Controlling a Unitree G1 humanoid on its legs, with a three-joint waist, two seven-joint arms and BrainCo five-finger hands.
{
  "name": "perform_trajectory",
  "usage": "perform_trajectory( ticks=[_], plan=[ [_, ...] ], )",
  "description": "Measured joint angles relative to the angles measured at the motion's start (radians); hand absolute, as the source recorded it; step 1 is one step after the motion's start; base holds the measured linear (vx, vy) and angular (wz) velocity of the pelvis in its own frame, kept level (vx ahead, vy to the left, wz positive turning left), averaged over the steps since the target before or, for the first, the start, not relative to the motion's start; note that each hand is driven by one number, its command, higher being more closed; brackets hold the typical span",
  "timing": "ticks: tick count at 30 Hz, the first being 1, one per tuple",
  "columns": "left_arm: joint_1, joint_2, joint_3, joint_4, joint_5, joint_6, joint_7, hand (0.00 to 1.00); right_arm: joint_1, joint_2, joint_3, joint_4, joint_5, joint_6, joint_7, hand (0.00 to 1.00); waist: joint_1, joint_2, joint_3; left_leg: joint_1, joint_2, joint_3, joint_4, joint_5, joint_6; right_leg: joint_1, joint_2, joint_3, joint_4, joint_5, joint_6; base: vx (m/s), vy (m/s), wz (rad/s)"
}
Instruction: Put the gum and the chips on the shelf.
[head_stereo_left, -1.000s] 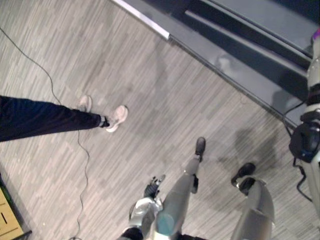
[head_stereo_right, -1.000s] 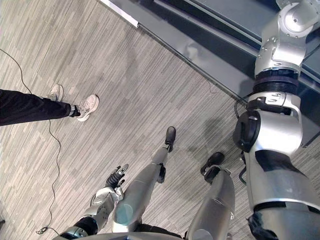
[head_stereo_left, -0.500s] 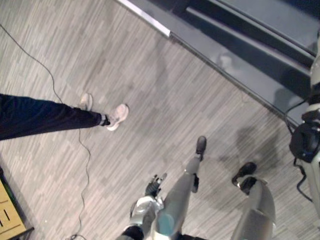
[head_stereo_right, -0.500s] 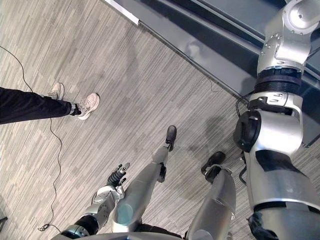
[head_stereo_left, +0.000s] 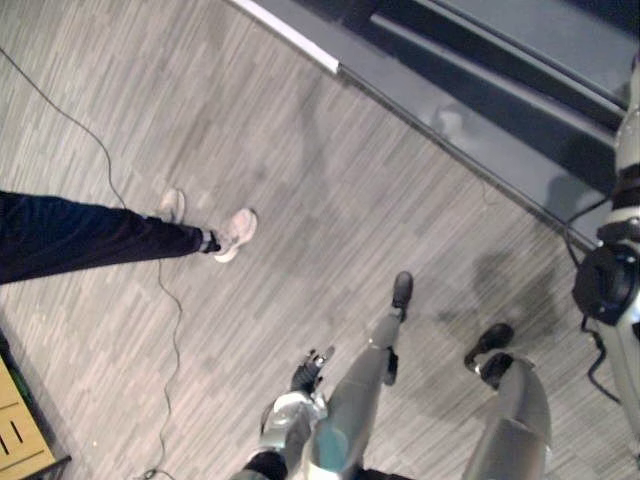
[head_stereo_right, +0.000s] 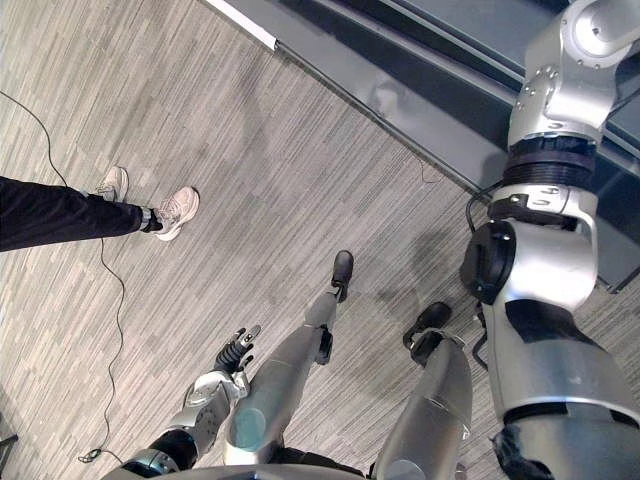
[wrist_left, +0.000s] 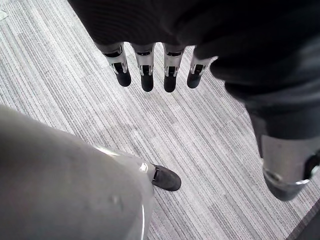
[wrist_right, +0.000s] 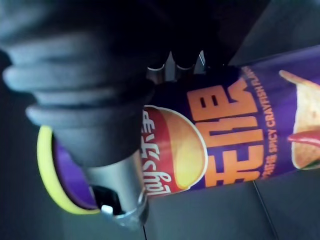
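Left hand (head_stereo_right: 235, 352) hangs low above the floor (head_stereo_right: 250, 150), fingers (wrist_left: 146, 75) straight and slightly apart, pointing down. Right arm (head_stereo_right: 545, 270) is lifted much higher above the floor, right hand (wrist_right: 117, 180) wrapped round a chips can (wrist_right: 225, 135).

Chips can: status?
Right hand shut on chips can. Left hand open, empty, over floor. Person's legs to the left, apart.
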Motion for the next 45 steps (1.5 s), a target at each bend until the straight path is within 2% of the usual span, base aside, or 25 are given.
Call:
perform_trajectory(
  ticks=[7, 8, 18, 27, 32, 35, 37, 40, 42, 45],
  plan=[
    [-0.007, 0.0, -0.002, 0.006, 0.0, 0.001, -0.008, 0.0, 0.048, 0.035, -0.001, -0.036, -0.032, -0.038, 0.011, 1.0, -0.001, 0.0, 0.0, 0.0, 0.001, 0.007, 0.002, 0.003, 0.003, -0.006, 0.002, 0.009, 0.003, 0.0, 0.0, -0.02, -0.07, -0.03],
    [-0.007, 0.0, -0.003, 0.006, 0.0, 0.001, -0.011, 0.0, 0.053, 0.036, -0.001, -0.036, -0.032, -0.039, 0.016, 0.0, 0.0, 0.0, 0.0, 0.0, 0.001, 0.007, 0.002, 0.002, 0.003, -0.006, 0.002, 0.01, 0.003, 0.0, 0.0, -0.03, -0.059, 0.0],
    [-0.01, 0.0, -0.002, 0.007, 0.0, 0.001, -0.035, 0.0, 0.155, 0.104, -0.026, -0.028, -0.02, -0.035, 0.07, 0.0, 0.001, 0.0, 0.0, 0.0, 0.002, 0.01, 0.002, 0.0, 0.001, -0.007, 0.003, 0.013, 0.001, 0.0, 0.0, -0.02, -0.063, -0.01],
    [-0.01, -0.001, 0.001, 0.006, 0.0, 0.002, -0.042, 0.0, 0.203, 0.133, -0.031, -0.028, -0.02, -0.035, 0.088, 0.0, -0.003, 0.0, 0.0, 0.0, 0.007, 0.018, 0.009, 0.0, 0.0, -0.009, 0.01, 0.019, 0.0, 0.001, -0.001, -0.02, -0.069, -0.02],
    [-0.01, -0.005, 0.01, 0.007, 0.0, 0.002, -0.042, 0.0, 0.264, 0.182, -0.038, 0.015, -0.007, -0.035, 0.09, 0.0, -0.006, 0.0, 0.0, 0.012, 0.017, 0.036, 0.051, -0.025, -0.003, 0.019, 0.023, 0.031, -0.009, 0.003, 0.0, -0.03, -0.067, -0.11],
    [-0.01, -0.011, 0.03, 0.008, 0.0, 0.006, -0.046, 0.0, 0.345, 0.224, -0.036, 0.016, 0.001, -0.039, 0.111, 0.0, -0.01, -0.001, 0.0, 0.029, 0.039, 0.049, 0.091, -0.054, -0.004, 0.059, 0.052, 0.034, -0.043, 0.018, -0.003, -0.02, -0.071, -0.25],
    [-0.01, -0.02, 0.06, 0.017, 0.0, 0.016, -0.046, 0.0, 0.412, 0.253, -0.026, 0.016, 0.001, -0.043, 0.114, 0.0, -0.016, -0.002, 0.001, 0.051, 0.052, 0.063, 0.109, -0.074, -0.004, 0.093, 0.07, 0.039, -0.069, 0.028, -0.001, 0.0, -0.045, -0.26],
    [-0.008, -0.023, 0.102, 0.049, 0.0, 0.023, -0.046, 0.0, 0.541, 0.323, 0.025, 0.019, -0.001, -0.046, 0.152, 0.0, -0.059, -0.01, 0.004, 0.103, 0.073, 0.094, 0.146, -0.115, 0.0, 0.164, 0.103, 0.062, -0.119, 0.048, 0.007, 0.02, -0.025, -0.35],
    [-0.008, -0.025, 0.122, 0.062, 0.002, 0.023, -0.045, 0.0, 0.606, 0.342, 0.049, 0.021, -0.001, -0.042, 0.16, 0.0, -0.069, -0.017, 0.008, 0.13, 0.08, 0.109, 0.173, -0.142, 0.0, 0.201, 0.113, 0.075, -0.135, 0.051, 0.011, 0.03, -0.012, -0.33],
    [0.001, -0.016, 0.161, 0.077, 0.018, 0.022, -0.039, 0.0, 0.752, 0.401, 0.079, 0.031, -0.001, -0.039, 0.194, 0.0, -0.106, -0.051, 0.017, 0.191, 0.097, 0.13, 0.22, -0.192, -0.001, 0.282, 0.135, 0.093, -0.166, 0.055, 0.016, 0.05, -0.02, -0.35]
  ],
)
